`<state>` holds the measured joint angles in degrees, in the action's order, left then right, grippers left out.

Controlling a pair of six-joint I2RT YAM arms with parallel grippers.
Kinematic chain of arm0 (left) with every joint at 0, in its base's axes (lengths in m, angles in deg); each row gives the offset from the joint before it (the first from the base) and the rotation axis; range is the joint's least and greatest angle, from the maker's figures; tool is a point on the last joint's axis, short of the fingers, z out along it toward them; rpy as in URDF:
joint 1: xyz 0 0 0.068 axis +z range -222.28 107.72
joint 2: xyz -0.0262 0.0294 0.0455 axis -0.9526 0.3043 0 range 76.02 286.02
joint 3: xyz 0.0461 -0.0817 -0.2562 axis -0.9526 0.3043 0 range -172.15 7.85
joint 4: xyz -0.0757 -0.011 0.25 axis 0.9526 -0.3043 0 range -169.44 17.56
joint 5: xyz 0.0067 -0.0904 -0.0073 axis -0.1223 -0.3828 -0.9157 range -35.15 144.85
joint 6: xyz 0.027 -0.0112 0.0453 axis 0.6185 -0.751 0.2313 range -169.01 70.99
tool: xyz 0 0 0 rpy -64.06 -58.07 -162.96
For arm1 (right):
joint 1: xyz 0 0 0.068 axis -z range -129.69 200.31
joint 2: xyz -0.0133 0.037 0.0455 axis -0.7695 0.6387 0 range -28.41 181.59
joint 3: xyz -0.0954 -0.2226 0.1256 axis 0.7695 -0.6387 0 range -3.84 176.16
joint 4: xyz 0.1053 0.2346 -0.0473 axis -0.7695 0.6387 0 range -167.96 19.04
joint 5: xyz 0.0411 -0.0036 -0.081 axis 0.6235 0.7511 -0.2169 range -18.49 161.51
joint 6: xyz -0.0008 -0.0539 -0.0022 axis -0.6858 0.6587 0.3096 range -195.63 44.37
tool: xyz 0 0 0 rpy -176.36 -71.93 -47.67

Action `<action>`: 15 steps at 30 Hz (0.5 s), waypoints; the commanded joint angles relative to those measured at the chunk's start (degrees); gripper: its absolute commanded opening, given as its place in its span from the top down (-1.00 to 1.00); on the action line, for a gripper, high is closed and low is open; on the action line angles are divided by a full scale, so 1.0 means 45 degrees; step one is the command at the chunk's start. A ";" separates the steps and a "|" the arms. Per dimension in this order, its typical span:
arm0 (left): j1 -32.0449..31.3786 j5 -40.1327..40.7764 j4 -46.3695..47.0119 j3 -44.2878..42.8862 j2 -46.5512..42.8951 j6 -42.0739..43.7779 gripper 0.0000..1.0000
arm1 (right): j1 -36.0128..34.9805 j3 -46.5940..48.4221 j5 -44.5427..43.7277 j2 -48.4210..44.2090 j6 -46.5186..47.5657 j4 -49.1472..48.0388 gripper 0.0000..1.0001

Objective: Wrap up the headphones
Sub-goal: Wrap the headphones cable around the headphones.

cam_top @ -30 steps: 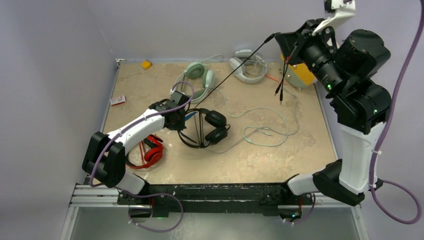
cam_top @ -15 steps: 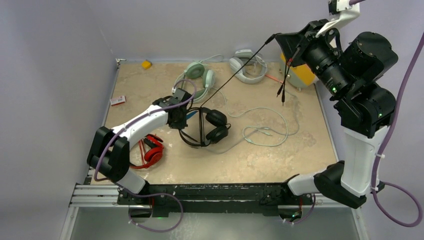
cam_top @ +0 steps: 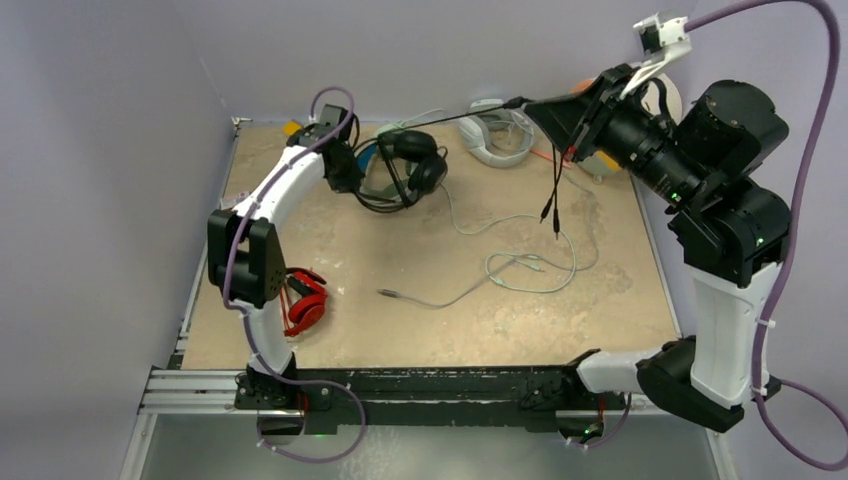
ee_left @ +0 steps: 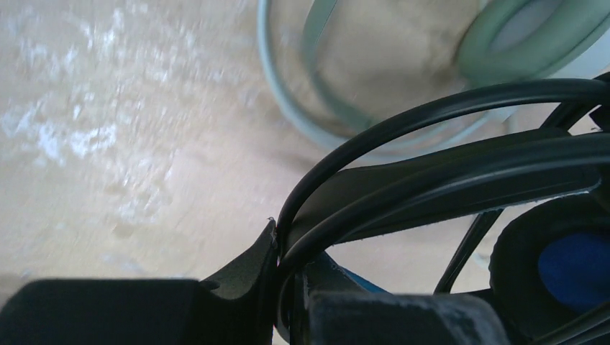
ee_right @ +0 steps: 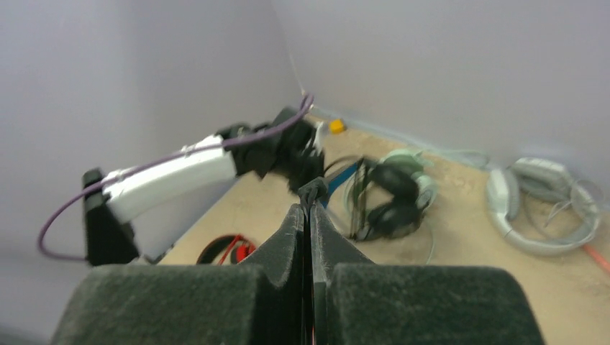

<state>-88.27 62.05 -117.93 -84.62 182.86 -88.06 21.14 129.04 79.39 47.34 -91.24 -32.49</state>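
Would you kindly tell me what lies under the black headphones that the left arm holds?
The mint-green headset lies beneath the black headphones. One of its ear cups and part of its band show past them; the rest is covered.

A mottled beige stone-look counter (cam_top: 470,330) is boxed in by plain pale lilac walls (cam_top: 120,150). Near its far edge lies a grey-white over-ear headset (cam_top: 492,140) with its thin cable bundled on it, a thin orange-red strip (ee_right: 593,254) just beside it. A small yellow block (ee_right: 335,126) sits in the far left corner.
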 commanded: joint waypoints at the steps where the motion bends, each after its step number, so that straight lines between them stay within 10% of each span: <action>1: 0.1225 -0.0718 -0.1456 -0.2707 0.1573 -0.1885 1.00 | 0.0056 -0.0943 0.2191 -0.1668 -0.1179 -0.1901 1.00; 15: 0.4331 -0.3718 -0.1441 -0.7121 0.3694 -0.4165 1.00 | 0.0056 -0.7595 0.6474 -0.5960 -0.3008 -0.1477 1.00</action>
<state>-76.27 44.11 -125.93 -113.86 196.96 -95.68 21.66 98.59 95.98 30.29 -100.55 -35.07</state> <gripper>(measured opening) 0.042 0.012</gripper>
